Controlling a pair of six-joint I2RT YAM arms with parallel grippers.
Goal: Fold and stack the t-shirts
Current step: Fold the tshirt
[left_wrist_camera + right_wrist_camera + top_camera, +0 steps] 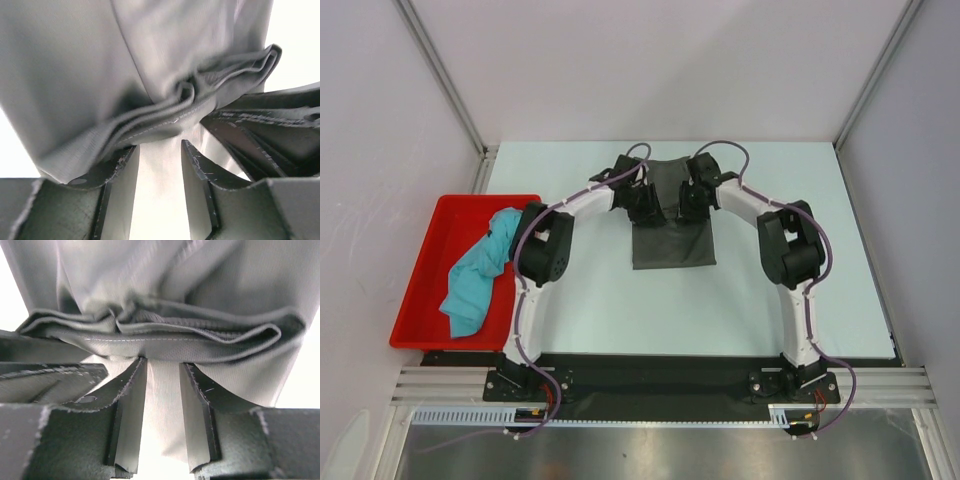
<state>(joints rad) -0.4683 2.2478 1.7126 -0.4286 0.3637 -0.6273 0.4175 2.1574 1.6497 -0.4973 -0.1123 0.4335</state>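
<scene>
The dark grey t-shirt (672,245) lies folded at the middle back of the table, with a rumpled fold across its middle at the two grippers. My left gripper (642,205) is open at that fold on the left and my right gripper (692,203) on the right, close together. In the left wrist view the gripper (159,145) is open, with a bunched, layered hem of grey cloth (75,75) just beyond its fingertips. The right wrist view shows the same: the gripper (164,364) is open just in front of stacked folds of grey cloth (150,280). The teal t-shirt (480,275) lies crumpled in the red tray.
The red tray (420,300) sits at the table's left edge, beside the left arm's elbow. White walls and metal frame posts border the table at the back and sides. Each wrist view shows the other gripper's dark fingers close by.
</scene>
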